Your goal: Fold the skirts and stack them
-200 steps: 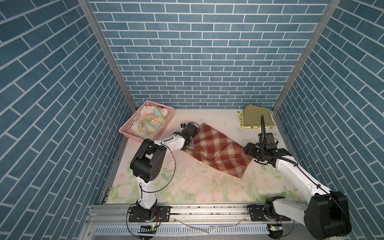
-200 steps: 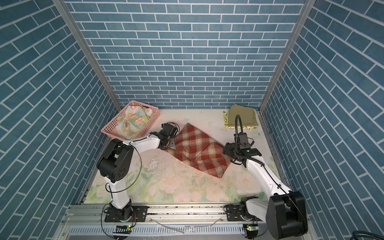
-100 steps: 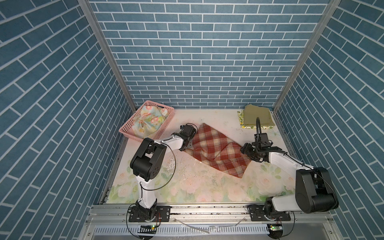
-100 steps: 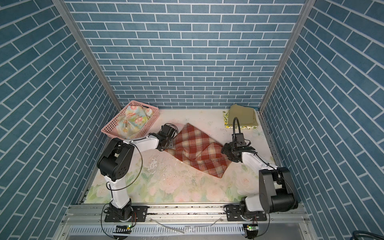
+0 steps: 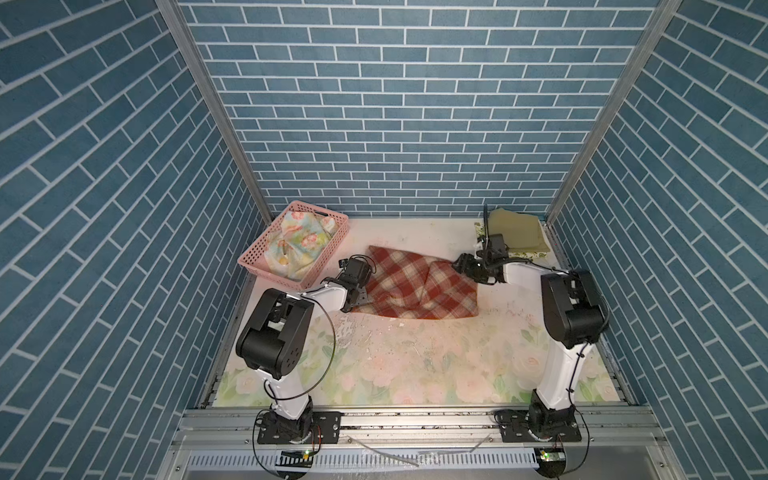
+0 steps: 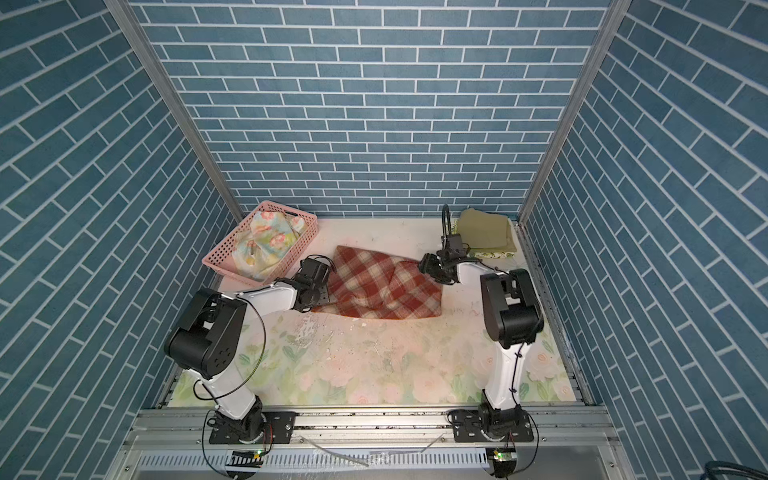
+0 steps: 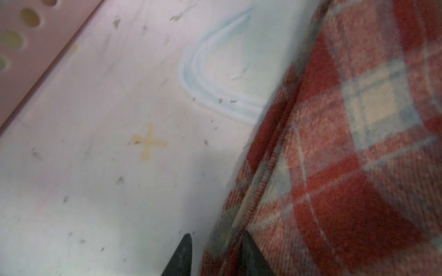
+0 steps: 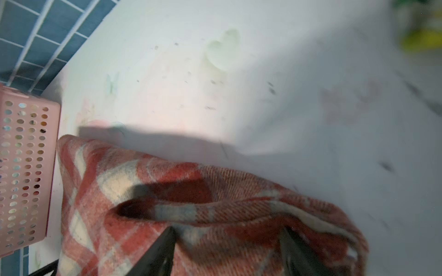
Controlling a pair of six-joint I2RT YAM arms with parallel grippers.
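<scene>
Left pincer first: its two black tips straddle the hemmed edge of the plaid skirt, one tip on the cloth and the other over bare bench; the gap between them is narrow, but whether they're actually biting the fabric can't be told from the wrist view. In both top views that pincer sits low at the plaid skirt's near-left corner, the end toward the basket.

Right pincer: released, jaws spread wide, both tips planted on a raised ridge of the plaid cloth with a dark pocket of fabric just ahead of them; nothing is pinched. From above it's at the plaid skirt's far-right corner.

The plaid skirt itself lies rumpled across the middle back of the bench, with a crease running through it and a flap doubled over on its right half.

The rest, going outward from the plaid skirt: to its left, just past the left pincer, sits the pink basket with the pastel floral skirt bunched up inside. To the plaid skirt's far right, in the back corner, the olive skirt lies folded on top of the lemon-print skirt; only a thin strip of that one peeks out underneath.
</scene>
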